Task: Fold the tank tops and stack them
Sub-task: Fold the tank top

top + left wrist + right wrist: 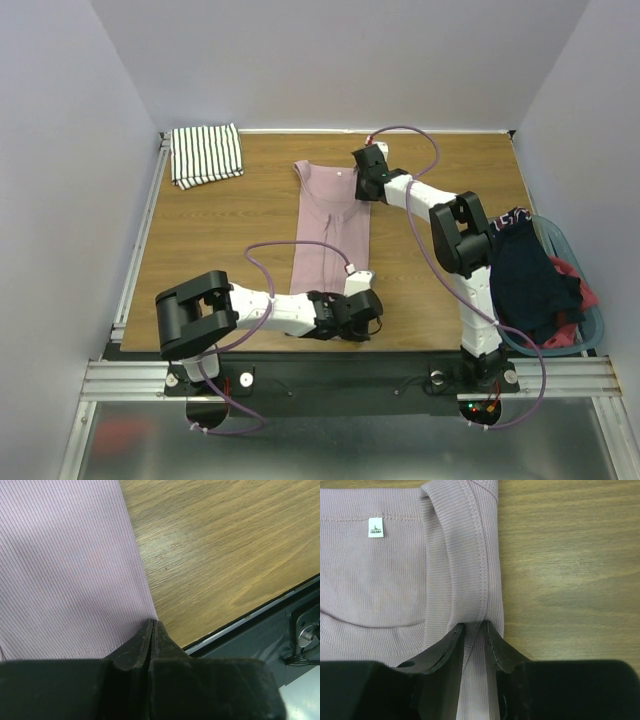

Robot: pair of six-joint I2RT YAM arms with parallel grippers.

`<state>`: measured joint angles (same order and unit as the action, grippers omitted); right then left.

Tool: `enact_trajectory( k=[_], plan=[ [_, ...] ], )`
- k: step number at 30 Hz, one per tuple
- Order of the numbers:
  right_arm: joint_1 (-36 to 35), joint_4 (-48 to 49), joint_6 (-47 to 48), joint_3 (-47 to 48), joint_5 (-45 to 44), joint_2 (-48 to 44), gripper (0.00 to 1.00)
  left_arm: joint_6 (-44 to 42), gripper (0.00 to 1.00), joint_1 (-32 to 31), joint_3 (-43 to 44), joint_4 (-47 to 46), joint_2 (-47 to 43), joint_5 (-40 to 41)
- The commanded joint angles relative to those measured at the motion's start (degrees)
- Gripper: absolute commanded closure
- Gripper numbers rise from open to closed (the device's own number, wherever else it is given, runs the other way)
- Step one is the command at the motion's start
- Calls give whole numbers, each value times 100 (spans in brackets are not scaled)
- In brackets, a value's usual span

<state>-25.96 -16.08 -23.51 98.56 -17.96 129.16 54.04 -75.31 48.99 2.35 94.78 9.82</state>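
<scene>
Top external view: the striped top (206, 154) lies folded in the far left corner of the counter (220, 260). The pink top (332, 225) is spread as a long strip down the middle, its neck toward the far edge and its hem toward the near edge. The step in hand looks like folding the pink top.

The left gripper (152, 625) is at the hem's right corner by the near edge. Its jaws are pressed together, and the tip of the cloth appears pinched between them. The right gripper (474, 627) is at the far end with its jaws opening, loosely straddling the outer edge of the right shoulder strap, close beside the neck band.

With the far end of that long edge being let go, the next move probably calls for opening the left gripper too and moving it off the hem so the cloth does not twist. After that comes a fold lengthwise, then stacking with the striped top.

A basket (590, 330) of dark and red clothes sits at the right edge.
</scene>
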Motion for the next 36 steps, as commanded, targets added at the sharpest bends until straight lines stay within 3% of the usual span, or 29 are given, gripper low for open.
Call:
enact_trajectory(
  k=[1,4,9,14,20,22,26,29,30,34,36],
  plan=[
    [91,34,294,216,-305,136,71,-227,91,-28,260,450,85,-34],
    [99,34,434,295,-279,92,68,-385,84,112,505,468,-169,2],
    [169,34,794,654,-112,188,56,-798,58,376,901,433,-618,203],
    [328,-9,874,1190,380,337,52,-1010,48,1034,1060,512,-1312,353],
    [319,-89,717,1244,608,4,48,-580,46,2036,429,1074,-2470,801],
    [319,-89,559,1192,766,-180,47,-526,46,2718,147,987,-2727,688],
    [136,-89,338,1261,1312,-243,47,-596,50,3241,-223,820,-2948,493],
    [12,-106,207,1253,1312,-260,48,-719,51,3662,-206,662,-2642,354],
    [-32,-106,84,1105,1312,-304,50,-746,52,4107,-171,427,-2510,249],
    [-94,-89,-119,516,1242,-690,53,-965,58,5226,530,170,-1360,-33],
    [-120,-80,-154,174,1224,-935,55,-1106,67,5665,1277,143,-385,-322]
  ],
)
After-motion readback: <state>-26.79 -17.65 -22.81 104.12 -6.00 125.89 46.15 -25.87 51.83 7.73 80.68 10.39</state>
